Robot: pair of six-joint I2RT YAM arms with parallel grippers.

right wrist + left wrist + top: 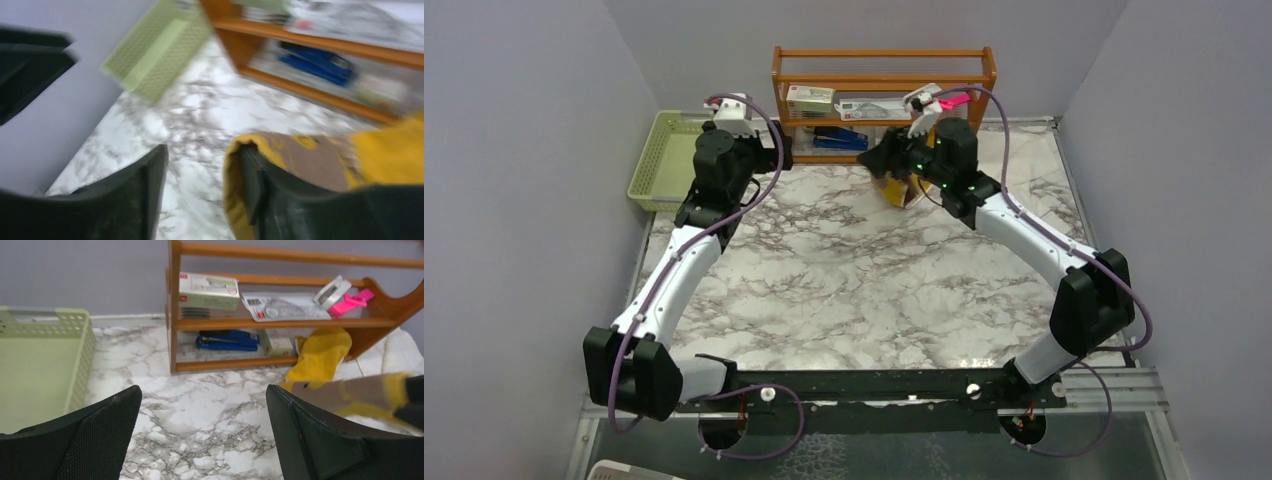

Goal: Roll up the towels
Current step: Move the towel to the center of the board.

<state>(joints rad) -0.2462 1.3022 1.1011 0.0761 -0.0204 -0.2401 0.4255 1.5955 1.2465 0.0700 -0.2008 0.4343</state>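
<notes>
Right tool stands partly open. The yellow towel with its brown patches is draped over one finger rather than pinched between the two, and bare bench shows through the gap. From above, that towel hangs bunched under the tool, its far end still on the bench just in front of the wooden shelf. Left tool is spread wide and holds nothing; it faces the shelf, with the green basket off to its side. A white towel seems to lie on the bench beyond the yellow one, near the shelf's end. Both cloths look light, limp and quick to slide off a smooth finger, so a hooked hold is risky. Better, I judge, to lay the yellow towel flat, pinch one short edge near its corners, and roll from there.
</notes>
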